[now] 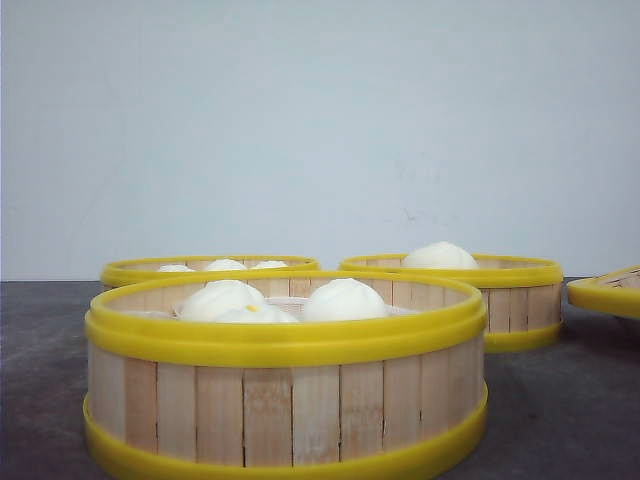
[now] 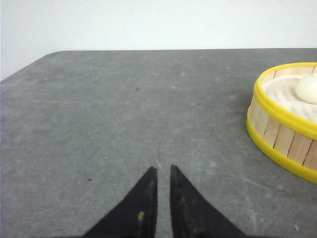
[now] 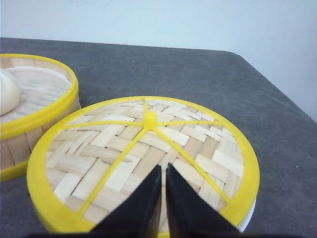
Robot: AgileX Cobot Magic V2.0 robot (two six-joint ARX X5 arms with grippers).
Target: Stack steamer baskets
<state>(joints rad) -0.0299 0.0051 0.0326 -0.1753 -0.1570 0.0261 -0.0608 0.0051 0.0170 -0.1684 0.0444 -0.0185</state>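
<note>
Three bun-filled steamer baskets sat unstacked; L gripper, pinched nearly closed & empty, had one basket off to its side, R gripper, likewise, over the lid.

A flat round woven-bamboo lid with a yellow rim, spokes and centre knob rests on a white plate on the dark grey speckled worktop. White steamed buns are visible.
</note>
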